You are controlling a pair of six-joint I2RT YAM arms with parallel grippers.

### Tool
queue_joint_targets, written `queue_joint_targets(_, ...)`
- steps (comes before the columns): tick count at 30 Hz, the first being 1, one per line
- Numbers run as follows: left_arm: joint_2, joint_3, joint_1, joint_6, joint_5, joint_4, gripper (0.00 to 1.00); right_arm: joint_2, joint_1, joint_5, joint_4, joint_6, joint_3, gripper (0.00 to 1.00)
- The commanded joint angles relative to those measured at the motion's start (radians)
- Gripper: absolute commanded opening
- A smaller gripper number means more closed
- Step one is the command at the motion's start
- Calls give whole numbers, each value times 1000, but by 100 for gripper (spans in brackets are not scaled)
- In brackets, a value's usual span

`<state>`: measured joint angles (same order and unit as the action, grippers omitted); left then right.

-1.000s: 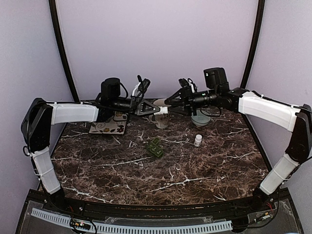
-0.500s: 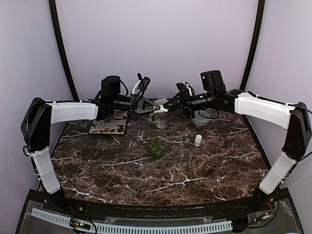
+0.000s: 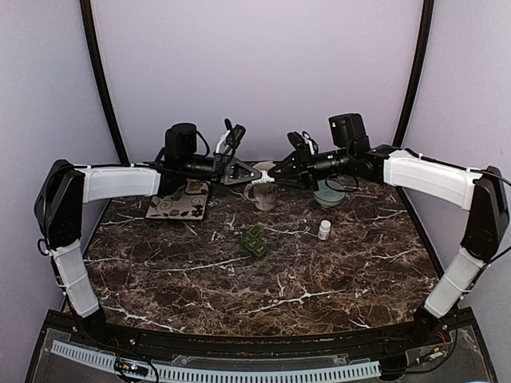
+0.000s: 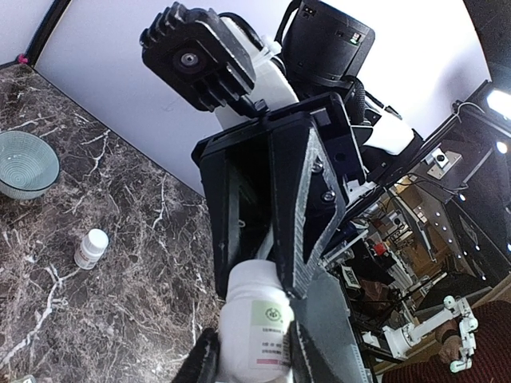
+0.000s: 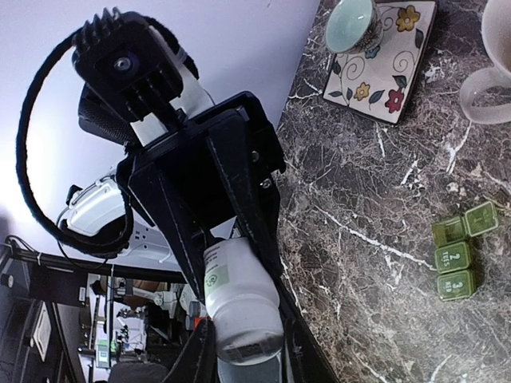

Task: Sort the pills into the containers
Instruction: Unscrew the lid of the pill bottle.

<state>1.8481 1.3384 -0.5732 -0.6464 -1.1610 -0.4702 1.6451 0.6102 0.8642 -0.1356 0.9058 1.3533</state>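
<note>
The white pill bottle (image 4: 255, 327) hangs between both pincers, the left pincer (image 4: 255, 361) clenched on its body and the right pincer (image 5: 246, 355) clamped round its cap end, so uncapping seems in hand, and the next move calls for twisting the cap while the body stays gripped.

The left gripper (image 4: 254, 355) and right gripper (image 5: 243, 351) meet tip to tip on one bottle (image 3: 262, 175), so each blocks the other's way forward. Below and farther back than their tips stands a mug (image 3: 265, 198), clear of a straight drop. Under the left arm (image 3: 120, 183) lie a tile (image 3: 164, 209) and cup (image 3: 194, 187); under the right arm (image 3: 423, 179), a bowl (image 3: 330, 195). On the near side of the grippers, a pill box (image 3: 255, 242) and a vial (image 3: 325, 230) stand apart on the table (image 3: 319, 279), with bare marble between and around them. Above both grippers the air is open; the wall (image 3: 263, 72) closes off the far side.
</note>
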Motion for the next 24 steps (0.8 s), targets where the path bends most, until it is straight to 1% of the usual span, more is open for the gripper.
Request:
queue_joint_targets(1,-16,35,-3,-99,-58,-106,4,-9,-1,-15,-17,-209,52,0)
queue_joint_targets(7,-10,37,-4,-254,-110,-226,4,-45,2,-90,-59,-493,65,0)
queue_joint_targets(10,-12,31,-4,-308,-122,-274,4,-98,7,-145,-54,-610,46,0)
queue_joint_targets(14,-15,21,-3,-360,-129,-323,4,-156,33,-275,-48,-779,3,0)
queue_joint_targets(18,-18,13,-4,-369,-128,-332,4,-214,54,-375,-7,-892,-49,0)
queue_joint_targets(24,-11,5,-4,-405,-136,-375,4,-267,96,-488,55,-1015,-120,0)
